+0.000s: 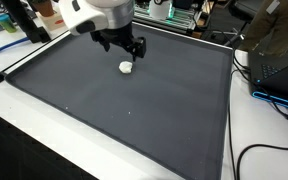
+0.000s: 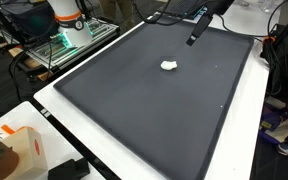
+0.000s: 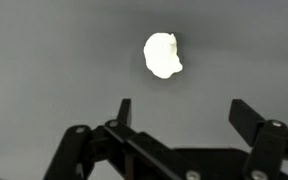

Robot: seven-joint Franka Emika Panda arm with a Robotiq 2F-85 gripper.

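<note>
A small white lumpy object (image 1: 126, 68) lies on the dark grey mat (image 1: 134, 110) in both exterior views, also at the small white object (image 2: 169, 66). My gripper (image 1: 122, 46) hovers just above and behind it, fingers spread with nothing between them. In the wrist view the white object (image 3: 162, 55) sits ahead of my open gripper (image 3: 187, 112), beyond the fingertips and slightly toward the left finger (image 3: 124, 110). No contact shows.
The mat (image 2: 154, 110) lies on a white table (image 1: 24, 130). Cables (image 1: 269, 150) trail along one side near a dark laptop (image 1: 274, 50). An orange-and-white box (image 2: 19, 150) and a shelf of equipment (image 2: 69, 40) stand beyond the mat's edges.
</note>
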